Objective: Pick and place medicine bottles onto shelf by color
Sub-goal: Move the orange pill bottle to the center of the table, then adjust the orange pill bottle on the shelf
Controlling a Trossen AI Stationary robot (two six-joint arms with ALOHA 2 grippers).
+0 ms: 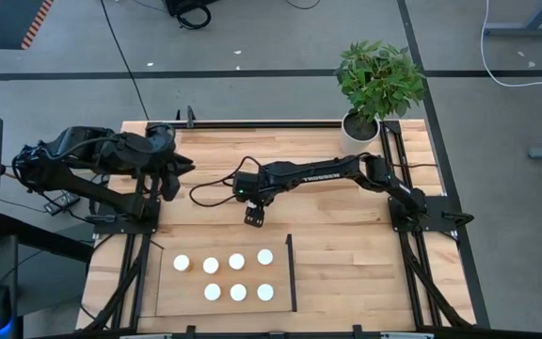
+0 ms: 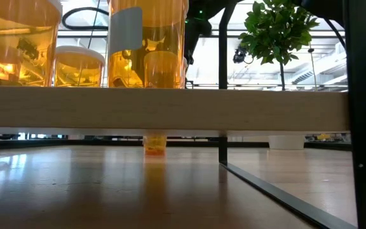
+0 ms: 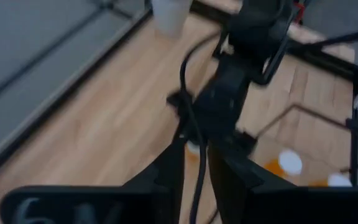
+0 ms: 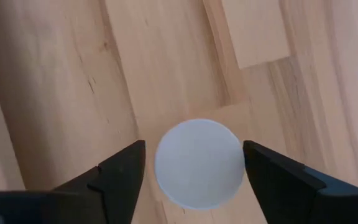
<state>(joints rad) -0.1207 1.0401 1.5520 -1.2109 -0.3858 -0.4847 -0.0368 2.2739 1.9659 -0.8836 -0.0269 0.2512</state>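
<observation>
The right gripper (image 1: pixel 254 217) hangs over the middle of the bench (image 1: pixel 346 240), pointing straight down at 1 medicine bottle (image 4: pixel 198 163). Its fingers are apart, 1 on each side of the round white cap, and they do not touch it. So this looks like the pick-up step, just before the grab.

Next, I think the gripper must go lower and close on the bottle – gently, because the bottle is small and could tip or slip out.

The shelf (image 1: pixel 167 292) lies at the near edge of the bench, with 7 more bottles (image 1: pixel 237 261) already standing on it in 2 rows. There is room at the left end of the near row, but the other bottles stand close, so the gripper could knock 1 over when it puts this bottle down.

The left gripper (image 1: pixel 179 171) is moving at the far left side, well away – I cannot tell if it is open. A plant pot (image 1: pixel 359 129) stands in the far right corner, out of the way.
</observation>
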